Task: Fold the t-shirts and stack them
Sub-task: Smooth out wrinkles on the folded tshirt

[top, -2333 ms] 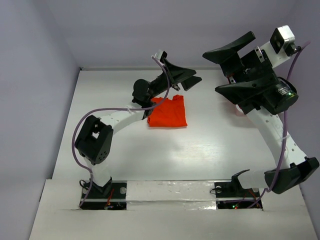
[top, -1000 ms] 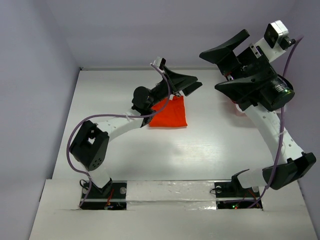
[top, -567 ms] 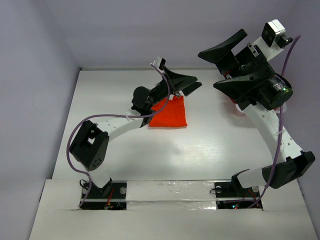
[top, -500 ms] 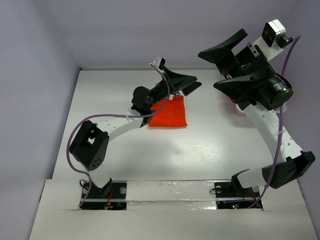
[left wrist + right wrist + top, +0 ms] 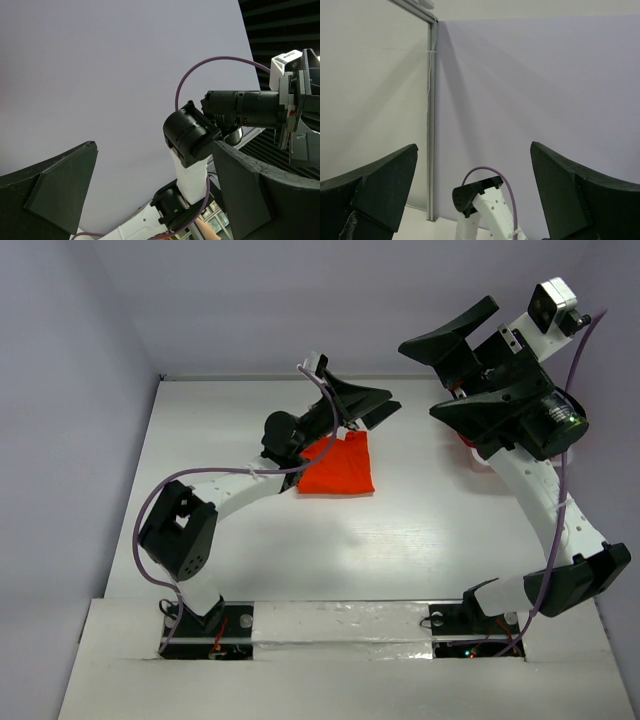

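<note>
Top external view shows the orange-red t-shirt [image 5: 337, 468] folded flat on the tabletop [image 5: 400, 535], its far edge under the left end effector [image 5: 372, 405]. That and the raised right end effector [image 5: 418, 382] both gape wide, empty. Best to lift straight up, I'd judge, so the fold is left undisturbed.

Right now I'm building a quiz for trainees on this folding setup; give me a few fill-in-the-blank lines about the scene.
1. The folded t-shirt on the table is ____ in colour.
2. The left gripper and the right gripper both stand ____, holding nothing.
3. The t-shirt lies nearer the ____ gripper.
Missing words: orange-red; open; left.
</note>
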Tool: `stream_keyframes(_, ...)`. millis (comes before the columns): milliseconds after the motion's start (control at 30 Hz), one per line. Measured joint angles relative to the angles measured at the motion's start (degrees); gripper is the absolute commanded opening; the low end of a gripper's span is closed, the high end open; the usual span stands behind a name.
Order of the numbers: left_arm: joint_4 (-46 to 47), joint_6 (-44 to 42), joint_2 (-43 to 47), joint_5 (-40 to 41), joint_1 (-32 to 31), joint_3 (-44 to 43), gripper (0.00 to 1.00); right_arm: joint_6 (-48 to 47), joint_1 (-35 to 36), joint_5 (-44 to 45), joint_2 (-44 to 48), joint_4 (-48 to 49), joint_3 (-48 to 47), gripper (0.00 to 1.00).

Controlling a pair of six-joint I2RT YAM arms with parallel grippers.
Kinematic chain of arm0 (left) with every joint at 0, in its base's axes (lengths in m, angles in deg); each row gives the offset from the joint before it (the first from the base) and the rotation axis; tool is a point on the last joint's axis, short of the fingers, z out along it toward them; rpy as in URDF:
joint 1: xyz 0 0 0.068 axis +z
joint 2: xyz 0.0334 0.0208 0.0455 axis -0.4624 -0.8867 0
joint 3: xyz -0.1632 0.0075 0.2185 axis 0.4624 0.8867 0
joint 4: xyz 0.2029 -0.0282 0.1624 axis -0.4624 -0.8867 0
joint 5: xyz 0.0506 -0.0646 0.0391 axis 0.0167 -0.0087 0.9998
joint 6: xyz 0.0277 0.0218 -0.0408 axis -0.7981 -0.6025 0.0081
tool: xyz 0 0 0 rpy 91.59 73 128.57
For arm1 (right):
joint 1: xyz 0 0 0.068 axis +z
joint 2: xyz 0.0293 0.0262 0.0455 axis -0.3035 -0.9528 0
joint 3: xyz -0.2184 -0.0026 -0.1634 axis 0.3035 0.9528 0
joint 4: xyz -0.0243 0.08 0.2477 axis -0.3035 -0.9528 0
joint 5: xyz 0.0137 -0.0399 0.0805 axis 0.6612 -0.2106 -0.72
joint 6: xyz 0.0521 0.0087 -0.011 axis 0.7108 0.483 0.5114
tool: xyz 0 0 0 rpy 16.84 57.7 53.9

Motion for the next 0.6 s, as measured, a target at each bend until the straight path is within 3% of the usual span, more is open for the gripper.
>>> stream_keyframes(600, 0.02, 0.46, 0.0, -0.26, 0.04, -2.16, 0.99, -0.02, -0.13, 0.11, 0.0, 0.02, -0.11, 1.0)
